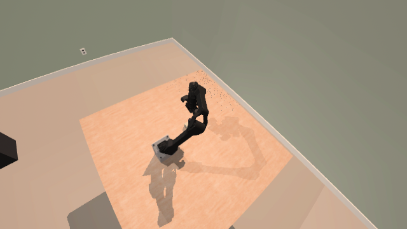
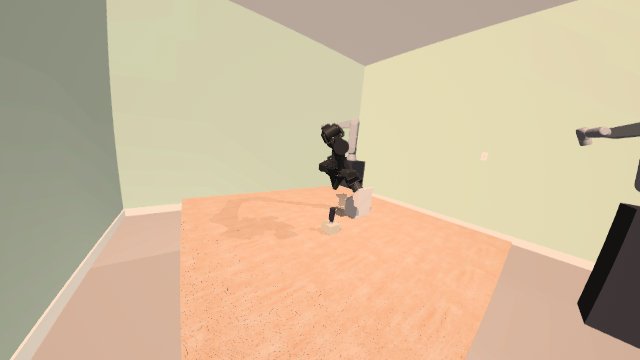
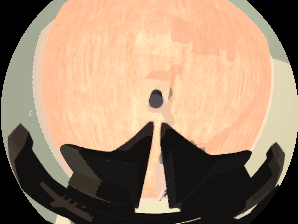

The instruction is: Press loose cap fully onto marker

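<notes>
The marker (image 2: 331,215) stands upright in the pale holder block (image 2: 331,228) on the wooden table. It looks dark from top to bottom. In the wrist view I see its dark rounded top (image 3: 156,99) from above, just beyond my fingertips. It is too small to tell the cap apart from the marker body, and no loose cap shows on the table. My gripper (image 3: 156,125) (image 2: 336,189) hangs above the marker, clear of it. Its fingers are nearly together with nothing between them. In the top view the arm (image 1: 197,105) hides the marker.
The arm's pale base (image 2: 361,202) (image 1: 160,149) stands just behind the holder block. A black box (image 2: 612,270) stands off the table at the right, another black box (image 1: 6,149) behind the arm. The table's far edge runs close to the wall.
</notes>
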`<action>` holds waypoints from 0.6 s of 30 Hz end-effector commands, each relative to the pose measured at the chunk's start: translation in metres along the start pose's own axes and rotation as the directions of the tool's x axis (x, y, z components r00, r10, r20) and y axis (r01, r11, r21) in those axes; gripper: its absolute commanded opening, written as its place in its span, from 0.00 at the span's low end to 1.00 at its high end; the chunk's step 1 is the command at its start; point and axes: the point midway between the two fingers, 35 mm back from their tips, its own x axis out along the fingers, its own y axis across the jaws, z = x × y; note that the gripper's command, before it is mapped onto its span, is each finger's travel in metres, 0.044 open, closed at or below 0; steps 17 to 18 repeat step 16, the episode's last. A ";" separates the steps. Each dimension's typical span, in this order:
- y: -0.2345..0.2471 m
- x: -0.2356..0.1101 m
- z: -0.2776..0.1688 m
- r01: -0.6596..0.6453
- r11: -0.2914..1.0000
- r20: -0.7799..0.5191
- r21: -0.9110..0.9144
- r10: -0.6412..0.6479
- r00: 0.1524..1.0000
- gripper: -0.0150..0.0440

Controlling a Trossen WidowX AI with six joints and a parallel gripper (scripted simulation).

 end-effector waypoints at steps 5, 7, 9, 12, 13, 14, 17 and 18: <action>-0.001 -0.002 -0.001 -0.003 1.000 -0.008 0.007 0.003 1.000 0.61; -0.001 -0.002 -0.001 -0.003 1.000 -0.008 0.007 0.003 1.000 0.70; -0.001 -0.002 -0.001 -0.003 1.000 -0.008 0.007 0.003 1.000 0.79; -0.001 -0.002 -0.001 -0.003 1.000 -0.008 0.007 0.003 1.000 0.92; -0.001 -0.002 -0.001 -0.003 1.000 -0.008 0.007 0.003 1.000 0.97; -0.001 -0.002 -0.001 -0.003 1.000 -0.008 0.007 0.003 1.000 1.00; -0.001 -0.002 -0.001 -0.003 1.000 -0.008 0.007 0.003 1.000 1.00; -0.001 -0.002 -0.001 -0.003 1.000 -0.008 0.007 0.003 1.000 1.00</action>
